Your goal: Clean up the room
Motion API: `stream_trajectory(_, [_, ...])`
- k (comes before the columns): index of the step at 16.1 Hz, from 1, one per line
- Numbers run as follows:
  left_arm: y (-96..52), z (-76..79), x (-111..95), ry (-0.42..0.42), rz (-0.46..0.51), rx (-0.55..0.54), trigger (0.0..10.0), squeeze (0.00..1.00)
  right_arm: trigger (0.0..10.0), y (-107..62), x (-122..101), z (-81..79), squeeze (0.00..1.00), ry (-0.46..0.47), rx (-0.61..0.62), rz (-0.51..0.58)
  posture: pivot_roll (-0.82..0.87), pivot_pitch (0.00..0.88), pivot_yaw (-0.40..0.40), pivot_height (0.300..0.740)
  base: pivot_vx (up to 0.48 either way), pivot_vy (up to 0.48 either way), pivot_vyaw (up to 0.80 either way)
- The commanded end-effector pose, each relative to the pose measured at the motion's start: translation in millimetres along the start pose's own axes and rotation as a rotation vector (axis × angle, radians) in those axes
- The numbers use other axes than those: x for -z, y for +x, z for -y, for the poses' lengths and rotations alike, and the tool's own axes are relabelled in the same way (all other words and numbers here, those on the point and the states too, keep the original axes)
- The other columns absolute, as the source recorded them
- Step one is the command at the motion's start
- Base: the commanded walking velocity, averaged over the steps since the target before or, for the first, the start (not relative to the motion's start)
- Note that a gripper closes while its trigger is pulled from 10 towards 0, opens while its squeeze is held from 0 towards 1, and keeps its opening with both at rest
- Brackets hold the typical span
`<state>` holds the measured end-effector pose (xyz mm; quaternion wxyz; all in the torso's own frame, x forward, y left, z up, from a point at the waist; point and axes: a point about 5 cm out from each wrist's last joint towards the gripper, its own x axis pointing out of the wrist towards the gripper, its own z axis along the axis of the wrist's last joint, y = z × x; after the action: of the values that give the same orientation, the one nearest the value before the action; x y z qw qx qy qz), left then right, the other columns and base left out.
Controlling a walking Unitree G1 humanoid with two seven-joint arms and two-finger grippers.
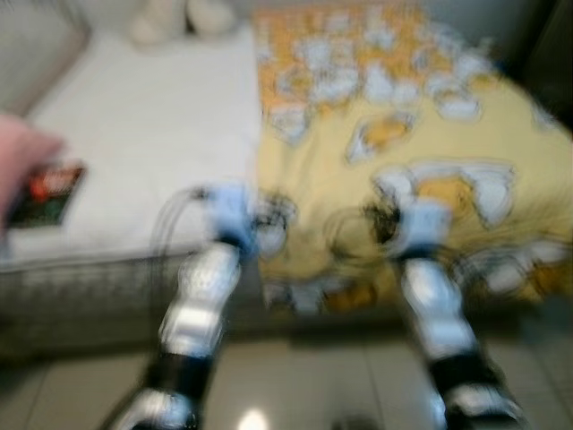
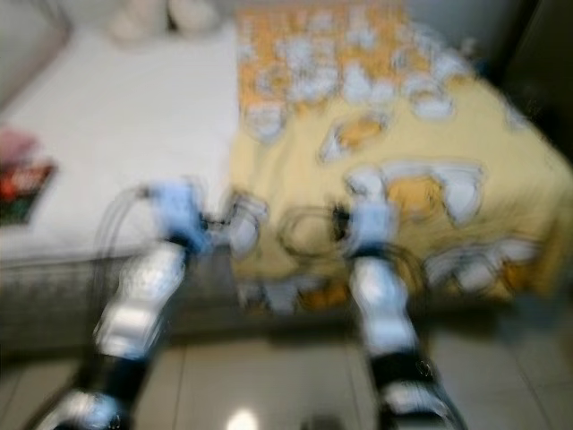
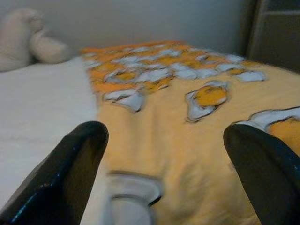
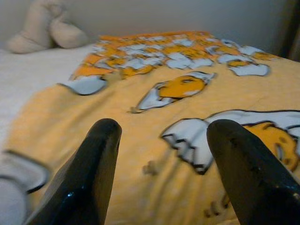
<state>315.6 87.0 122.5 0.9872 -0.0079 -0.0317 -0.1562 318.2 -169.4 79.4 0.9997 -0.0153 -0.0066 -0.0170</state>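
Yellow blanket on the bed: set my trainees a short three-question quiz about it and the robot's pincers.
1. True or false: the yellow blanket covers the whole bed.
2. Both pincers are: A) open B) shut on the blanket.
3. What lies on the white sheet at the robot's left?

Key:
1. False; the left part is bare sheet.
2. A; the left pincer and right pincer hover open over the blanket.
3. A dark packet, beside a pink cushion.

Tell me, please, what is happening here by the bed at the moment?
The robot stands at the foot of a bed, both arms stretched toward a yellow blanket printed with egg shapes that covers the bed's right half. The left gripper and right gripper are both open above the blanket, holding nothing. A small dark packet lies on the bare white sheet at the left. The head views are blurred.
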Motion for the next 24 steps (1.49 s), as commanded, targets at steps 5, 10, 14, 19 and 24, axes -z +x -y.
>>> stream_trajectory(5, [2.6, -10.5, -3.1, 0.014, 0.004, -0.021, 10.0, 0.00, 10.0, -0.7, -3.5, -11.9, 0.00, 0.010, -0.027, 0.030, -0.12, 0.000, 0.084, 0.740, 0.480, 0.000, 0.00])
stream_trajectory(10, [5.1, -7.8, -4.5, 0.028, 0.001, 0.008, 10.0, 0.00, 10.0, -4.2, -0.3, -13.1, 0.00, 0.016, -0.020, 0.024, -0.13, 0.000, 0.095, 0.740, 0.480, 0.000, 0.00])
stream_trajectory(14, [11.8, 3.1, -1.6, 0.035, -0.014, 0.070, 10.0, 0.00, 10.0, -6.9, 2.3, -12.6, 0.00, 0.017, -0.019, 0.015, -0.13, 0.000, 0.090, 0.740, 0.480, 0.000, 0.00])
stream_trajectory(19, [30.2, 11.3, -1.2, 0.012, -0.054, 0.129, 10.0, 0.00, 10.0, -15.7, 2.8, -10.8, 0.00, 0.023, -0.037, 0.023, -0.16, 0.000, 0.104, 0.740, 0.480, 0.000, 0.00])
stream_trajectory(24, [54.0, -11.3, 9.7, 0.108, -0.248, 0.108, 10.0, 0.00, 10.0, -76.1, 16.5, 17.1, 0.00, -0.008, -0.092, -0.067, -0.27, 0.043, 0.128, 0.740, 0.096, 0.000, 0.00])
